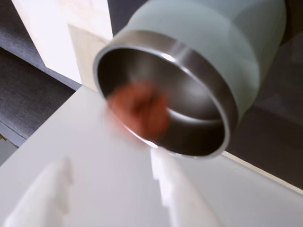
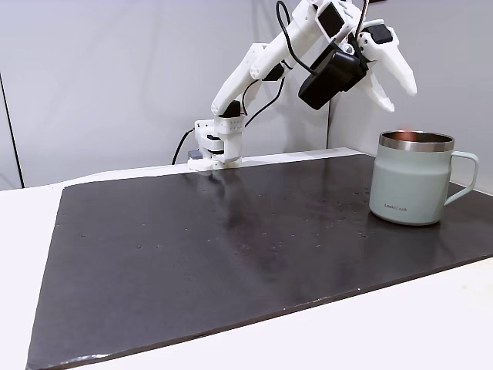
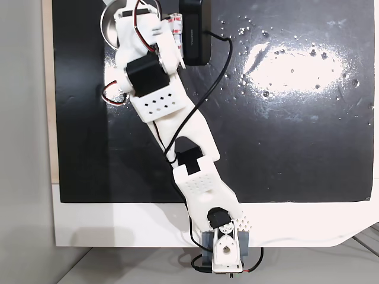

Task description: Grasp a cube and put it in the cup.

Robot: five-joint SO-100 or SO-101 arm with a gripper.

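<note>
Cube (image 1: 139, 109) is a motion-blurred orange smear at the mug (image 1: 199, 61) mouth in the wrist view; shape and groove unreadable. From above, the arm (image 3: 155, 83) hides most of the mug; only a rim sliver shows.

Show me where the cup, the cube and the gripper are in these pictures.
cup (image 2: 407, 189): a fixed view, on its mint-green side wall.
cube (image 1: 139, 109): wrist view, on the blurred orange-red blob at the steel rim.
gripper (image 2: 398, 91): a fixed view, between the open white fingertips above the cup.

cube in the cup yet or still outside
Cannot tell for sure. In the wrist view the cube is an orange blur against the cup mouth, seemingly mid-drop, below the open gripper.
</note>
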